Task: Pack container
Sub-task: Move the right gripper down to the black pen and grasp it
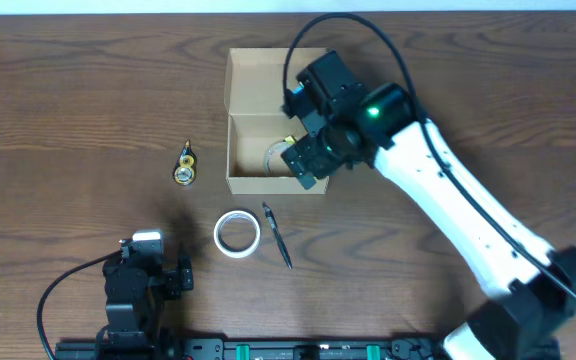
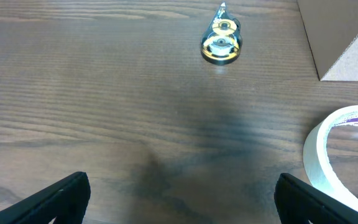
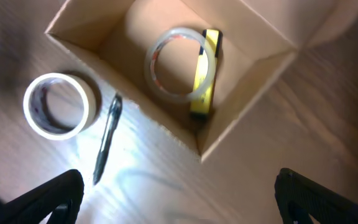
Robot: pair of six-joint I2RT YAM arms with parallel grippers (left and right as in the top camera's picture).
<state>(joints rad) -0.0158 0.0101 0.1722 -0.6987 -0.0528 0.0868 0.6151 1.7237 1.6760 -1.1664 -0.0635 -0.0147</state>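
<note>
The brown cardboard container stands at the table's middle back with its flap lid open away from me. In the right wrist view the container holds a clear tape roll and a yellow object. My right gripper hovers above the container's front right corner, open and empty. My left gripper rests low at the front left, open and empty.
A white tape roll and a dark pen lie in front of the container; both also show in the right wrist view. A small yellow tape dispenser lies left of the container.
</note>
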